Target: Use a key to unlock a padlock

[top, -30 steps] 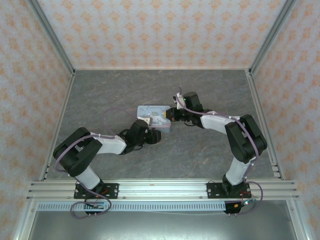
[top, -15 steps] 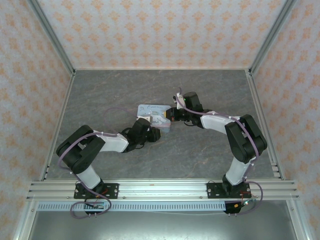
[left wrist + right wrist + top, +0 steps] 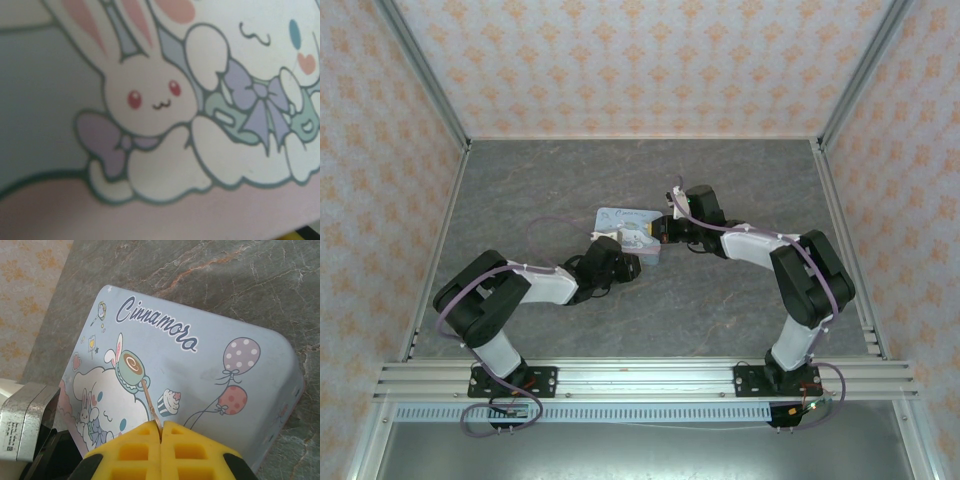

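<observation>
Left gripper [image 3: 626,264]: at the near edge of the tin [image 3: 618,220]. Its wrist camera sits so close to the lid that the drawn bunny blurs. Whether the jaws are wide or narrow cannot be told.
Right gripper [image 3: 161,426]: at the tin's right side. Its yellow fingers [image 3: 132,446] are drawn narrow and pinch a thin tan blade.
Thin tan blade [image 3: 151,407]: sticks out from between the pads over the tin's lid, with its tip by the drawn cup. It is too slim to say whether it is the key.
Tin: pastel blue and pink, with a cartoon dog, balloons and "Cinnamora" lettering.
Padlock: its place by the tin cannot be told.
Table [image 3: 520,190]: grey and marbled, under and around the tin.
Walls [image 3: 640,60]: orange-patterned, beyond the tin.
</observation>
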You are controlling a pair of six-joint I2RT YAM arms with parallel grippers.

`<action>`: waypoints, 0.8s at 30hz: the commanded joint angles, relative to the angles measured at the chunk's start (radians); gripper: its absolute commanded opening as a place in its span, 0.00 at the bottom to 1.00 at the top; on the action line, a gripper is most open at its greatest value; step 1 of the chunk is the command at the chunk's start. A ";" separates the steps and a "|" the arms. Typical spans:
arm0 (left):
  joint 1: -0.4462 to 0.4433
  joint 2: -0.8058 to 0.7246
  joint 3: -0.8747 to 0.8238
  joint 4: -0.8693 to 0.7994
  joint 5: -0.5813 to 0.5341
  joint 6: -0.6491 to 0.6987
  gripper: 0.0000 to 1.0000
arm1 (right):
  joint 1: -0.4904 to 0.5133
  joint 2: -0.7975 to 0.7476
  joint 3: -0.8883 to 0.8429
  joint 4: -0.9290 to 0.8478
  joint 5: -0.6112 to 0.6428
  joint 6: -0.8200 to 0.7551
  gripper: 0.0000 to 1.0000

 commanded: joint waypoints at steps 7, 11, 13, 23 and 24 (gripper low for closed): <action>-0.002 0.022 0.032 -0.027 -0.059 -0.041 0.33 | 0.020 -0.011 -0.033 -0.034 0.026 0.024 0.00; -0.002 0.013 0.034 -0.031 -0.054 -0.040 0.29 | 0.019 -0.031 -0.034 -0.027 0.023 0.026 0.00; -0.003 0.003 0.033 -0.036 -0.049 -0.043 0.28 | 0.019 -0.052 -0.034 -0.019 0.026 0.027 0.00; -0.004 -0.085 0.059 -0.100 0.021 -0.102 0.28 | 0.014 -0.265 -0.055 -0.056 0.083 -0.068 0.00; -0.002 -0.096 0.066 -0.119 0.029 -0.112 0.28 | 0.014 -0.292 -0.066 -0.075 0.082 -0.093 0.00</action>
